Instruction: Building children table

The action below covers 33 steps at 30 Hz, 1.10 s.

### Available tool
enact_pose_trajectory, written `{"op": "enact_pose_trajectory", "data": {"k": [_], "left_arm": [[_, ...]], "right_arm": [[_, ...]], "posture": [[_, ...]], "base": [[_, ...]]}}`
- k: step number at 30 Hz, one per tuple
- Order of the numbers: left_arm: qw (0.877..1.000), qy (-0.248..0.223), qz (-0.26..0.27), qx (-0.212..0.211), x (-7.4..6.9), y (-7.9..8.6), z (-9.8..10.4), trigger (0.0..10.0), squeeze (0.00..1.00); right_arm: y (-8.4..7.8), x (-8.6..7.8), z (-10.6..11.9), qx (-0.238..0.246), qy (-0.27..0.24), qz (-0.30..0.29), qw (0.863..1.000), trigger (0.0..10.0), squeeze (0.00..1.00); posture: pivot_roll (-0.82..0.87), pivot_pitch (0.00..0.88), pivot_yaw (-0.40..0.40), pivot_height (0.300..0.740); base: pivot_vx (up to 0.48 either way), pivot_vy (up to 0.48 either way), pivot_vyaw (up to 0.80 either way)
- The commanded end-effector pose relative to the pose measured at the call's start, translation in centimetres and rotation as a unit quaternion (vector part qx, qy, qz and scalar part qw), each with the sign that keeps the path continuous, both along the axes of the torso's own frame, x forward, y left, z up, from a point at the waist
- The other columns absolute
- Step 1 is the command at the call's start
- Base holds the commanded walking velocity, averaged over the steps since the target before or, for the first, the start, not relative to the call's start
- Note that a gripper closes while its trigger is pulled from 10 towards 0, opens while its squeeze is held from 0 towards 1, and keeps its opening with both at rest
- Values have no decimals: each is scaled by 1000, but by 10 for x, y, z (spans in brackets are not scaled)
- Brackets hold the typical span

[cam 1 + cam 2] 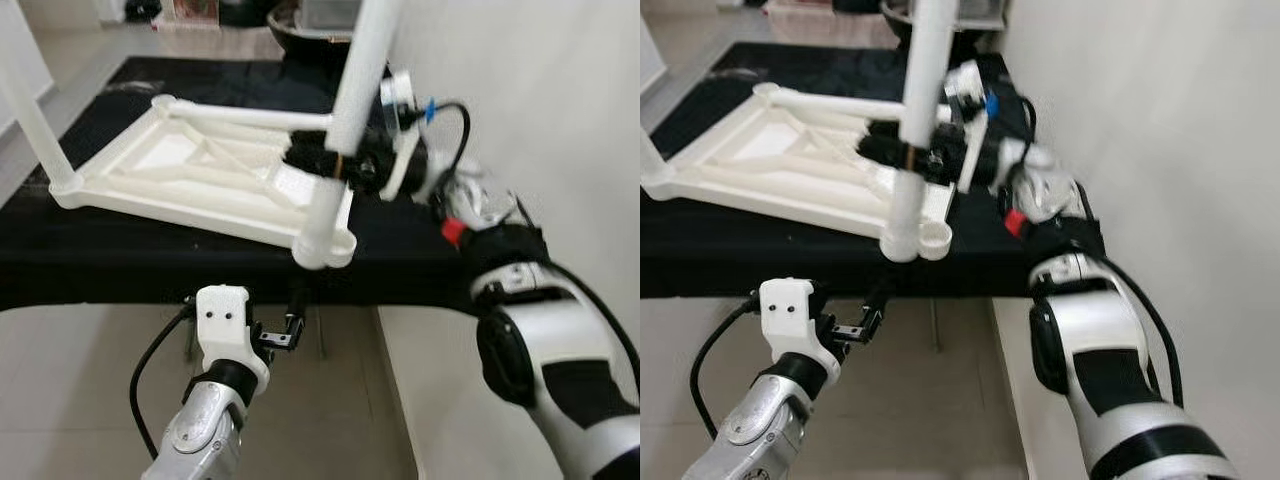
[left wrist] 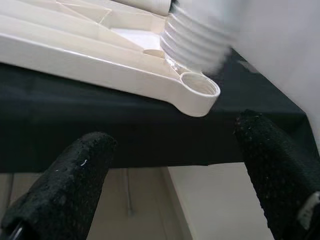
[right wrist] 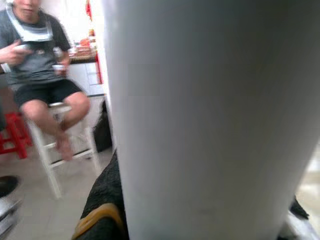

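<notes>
A low desk (image 1: 120, 270) draped in black cloth carries the work, standing beside a pale wall (image 1: 540, 90) on the robot's right. On it the white tabletop (image 1: 200, 175) of the children's table lies upside down, ribs showing, with its near right corner close to the desk's front edge. One white leg (image 1: 30, 120) already stands in the tabletop's near left corner. A second leg (image 1: 355, 90) rises steeply at the near right corner, leaning a little toward the wall, its ribbed threaded end (image 2: 192, 40) just beside the corner socket (image 1: 325, 245), an open, empty threaded ring (image 2: 200, 92). The right gripper (image 1: 330, 160) is clamped around this leg partway up, its black fingers closed on the shaft, and the right wrist view has the pale shaft right against the lens, with a person seated on a white stool (image 3: 55, 145) in the room beyond. The left gripper (image 1: 285, 335) is held just in front of the desk's front edge, fingers (image 2: 75, 175) spread wide and holding nothing, aimed at that corner. The leg is not yet in the socket, so the step in hand seems to be placing it there. Doing that well likely means bringing the leg square to the tabletop before turning, so the threads don't cross, and using the free left gripper to steady the corner against the twist.
</notes>
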<state>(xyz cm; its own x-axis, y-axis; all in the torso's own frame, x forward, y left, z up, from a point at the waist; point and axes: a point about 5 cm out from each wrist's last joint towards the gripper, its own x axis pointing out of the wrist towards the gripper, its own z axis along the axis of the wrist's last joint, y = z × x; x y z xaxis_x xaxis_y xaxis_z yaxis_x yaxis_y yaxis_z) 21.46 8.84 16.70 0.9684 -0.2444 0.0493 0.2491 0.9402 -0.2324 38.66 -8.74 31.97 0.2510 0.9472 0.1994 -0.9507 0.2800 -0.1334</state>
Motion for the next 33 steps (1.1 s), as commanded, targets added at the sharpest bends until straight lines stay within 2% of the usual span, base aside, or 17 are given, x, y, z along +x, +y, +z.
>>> {"op": "enact_pose_trajectory", "data": {"k": [1, 2, 3, 4, 9, 10, 12, 13, 14, 17, 18, 20, 33], "left_arm": [[1000, -3, 17, 4, -2, -1, 4, 10000, 0], [1000, -13, 27, 3, 1, 2, 9, 10000, 0], [1000, -13, 27, 3, 1, 2, 9, 10000, 0], [999, -21, 30, 2, 3, 4, 13, 10000, 0], [998, -55, 35, 6, 9, 6, 27, 10000, 0], [997, -67, 34, 7, 12, 6, 32, 10000, 0], [997, -67, 34, 7, 12, 6, 32, 10000, 0], [996, -79, 36, 14, 14, 7, 37, 10000, 0], [996, -79, 36, 14, 14, 7, 37, 10000, 0], [994, -102, 33, 21, 20, 5, 44, 10000, 0], [994, -102, 33, 21, 20, 5, 44, 10000, 0], [994, -105, 32, 23, 22, 4, 44, 10000, 0], [993, -113, 29, 34, 28, 6, 47, 10000, 0]], "right_arm": [[1, 15, -1, 8, -8, -151, 989, 10000, 0], [-3, 19, -6, 29, 11, -192, 981, 10000, 0], [-3, 19, -6, 29, 11, -192, 981, 10000, 0], [-8, 22, -10, 40, 21, -225, 973, 10000, 0], [-22, 23, -21, 73, 38, -265, 961, 10000, 0], [-28, 22, -24, 82, 33, -282, 955, 10000, 0], [-28, 22, -24, 82, 33, -282, 955, 10000, 0], [-34, 20, -26, 96, 26, -297, 950, 10000, 0], [-34, 20, -26, 96, 26, -297, 950, 10000, 0], [-47, 11, -29, 136, 3, -343, 929, 10000, 0], [-47, 11, -29, 136, 3, -343, 929, 10000, 0], [-50, 6, -30, 150, -6, -361, 921, 10000, 0], [-47, -5, -30, 157, -29, -382, 910, 10000, 0]], "posture": [[91, 185, -91, 740], [92, 175, -93, 740], [92, 175, -93, 740], [92, 169, -91, 740], [90, 155, -88, 740], [84, 137, -78, 740], [84, 137, -78, 740], [80, 119, -79, 740], [80, 119, -79, 740], [70, 84, -71, 740], [70, 84, -71, 740], [66, 69, -67, 740], [75, 45, -66, 740]], "base": [[0, 0, 0], [0, 0, 0], [0, 0, 0], [0, 0, 0], [0, 0, 0], [0, 0, 0], [0, 0, 0], [0, 0, 0], [0, 0, 0], [264, 0, 0], [274, 0, 0], [291, 0, 0], [312, 0, 0]]}}
